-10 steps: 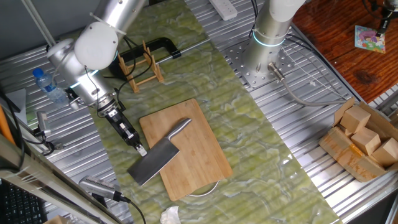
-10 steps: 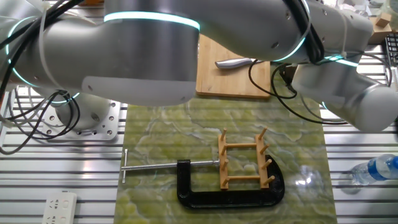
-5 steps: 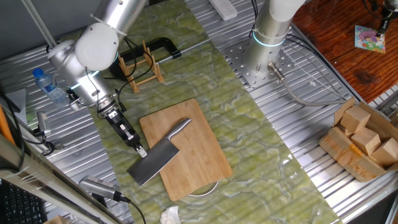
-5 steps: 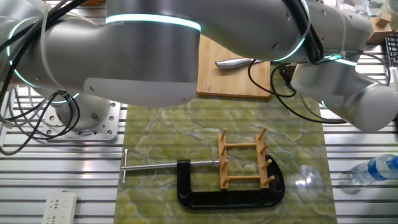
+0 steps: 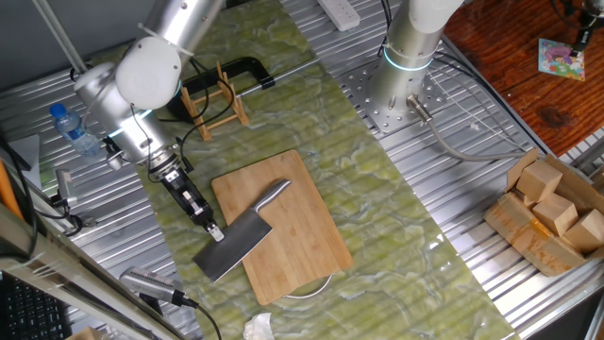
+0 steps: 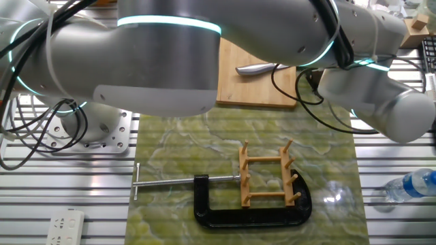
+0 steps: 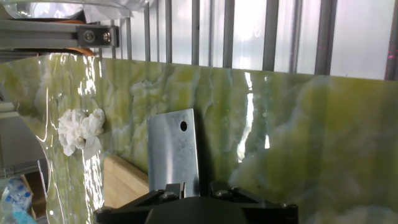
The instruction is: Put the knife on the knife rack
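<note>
Worktop [image 5: 377, 217]: slatted metal surface with a green marbled mat laid across it. The mat carries everything listed below.

Arm [image 5: 142, 71]: my grey arm reaches low over the mat's edge. This sets my fingers level with the blade rather than above it.

Cutting board [image 5: 283, 222]: bamboo, flat on the mat. It raises the knife slightly, so part of the blade juts past the board's edge with room beneath.

Clamp [image 6: 238, 207]: black C-clamp lying on the mat at the far end from the board, its frame against the rack base. I judge that it steadies the rack.

Knife [image 5: 241, 236]: steel cleaver lying flat, handle on the board, broad blade overhanging the board's edge toward my hand. In the hand view the blade [image 7: 175, 149] runs straight away from my fingers, its hanging hole at the far corner.

Knife rack [image 6: 267, 175]: light-wood pegs upright on a slatted base, holding nothing. It stands well apart from the knife.

Hand [image 5: 213, 229]: fingertips at the blade's near edge. The hand view shows the blade's end going in between my fingers; whether they are pressed on it or merely around it, I cannot tell.

Task state: knife not yet lifted, as I judge it.
</note>
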Robot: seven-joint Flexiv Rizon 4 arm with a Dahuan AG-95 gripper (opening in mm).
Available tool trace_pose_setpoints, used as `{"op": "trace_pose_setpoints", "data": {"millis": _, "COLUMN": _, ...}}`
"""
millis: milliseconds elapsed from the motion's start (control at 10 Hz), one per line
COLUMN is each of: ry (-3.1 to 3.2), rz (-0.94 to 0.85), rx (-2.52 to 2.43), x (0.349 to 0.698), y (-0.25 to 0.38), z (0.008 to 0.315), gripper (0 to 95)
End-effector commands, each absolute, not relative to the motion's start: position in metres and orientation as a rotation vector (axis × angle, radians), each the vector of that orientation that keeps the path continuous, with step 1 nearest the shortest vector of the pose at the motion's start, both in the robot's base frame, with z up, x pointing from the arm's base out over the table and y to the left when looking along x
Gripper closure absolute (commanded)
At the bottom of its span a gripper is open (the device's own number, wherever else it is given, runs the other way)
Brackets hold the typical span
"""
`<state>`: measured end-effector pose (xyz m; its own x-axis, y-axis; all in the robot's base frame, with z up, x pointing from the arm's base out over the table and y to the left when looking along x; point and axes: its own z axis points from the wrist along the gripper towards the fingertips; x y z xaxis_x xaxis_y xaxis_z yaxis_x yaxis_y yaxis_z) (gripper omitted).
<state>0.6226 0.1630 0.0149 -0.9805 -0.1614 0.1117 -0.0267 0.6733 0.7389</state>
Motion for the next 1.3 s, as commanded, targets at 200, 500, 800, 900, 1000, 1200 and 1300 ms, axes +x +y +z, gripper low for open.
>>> {"op": "trace_pose_setpoints", "data": {"millis": 200, "ry": -2.711, "rz": -1.211, "rx": 0.131, "x": 0.6229, "y": 0.166, "z": 0.013, "gripper": 76.0}}
{"op": "trace_pose_setpoints", "data": {"millis": 500, "ry": -2.697, "rz": -1.236, "rx": 0.114, "x": 0.6228, "y": 0.1663, "z": 0.0128, "gripper": 76.0}}
{"op": "trace_pose_setpoints", "data": {"millis": 800, "ry": -2.691, "rz": -1.254, "rx": 0.1, "x": 0.6223, "y": 0.1669, "z": 0.0119, "gripper": 76.0}}
{"op": "trace_pose_setpoints", "data": {"millis": 900, "ry": -2.69, "rz": -1.257, "rx": 0.093, "x": 0.6223, "y": 0.167, "z": 0.012, "gripper": 76.0}}
{"op": "trace_pose_setpoints", "data": {"millis": 1000, "ry": -2.688, "rz": -1.256, "rx": 0.09, "x": 0.6225, "y": 0.1671, "z": 0.0132, "gripper": 76.0}}
{"op": "trace_pose_setpoints", "data": {"millis": 1200, "ry": -2.689, "rz": -1.251, "rx": 0.086, "x": 0.6227, "y": 0.1673, "z": 0.0157, "gripper": 76.0}}
{"op": "trace_pose_setpoints", "data": {"millis": 1300, "ry": -2.69, "rz": -1.251, "rx": 0.087, "x": 0.6226, "y": 0.1673, "z": 0.0156, "gripper": 76.0}}
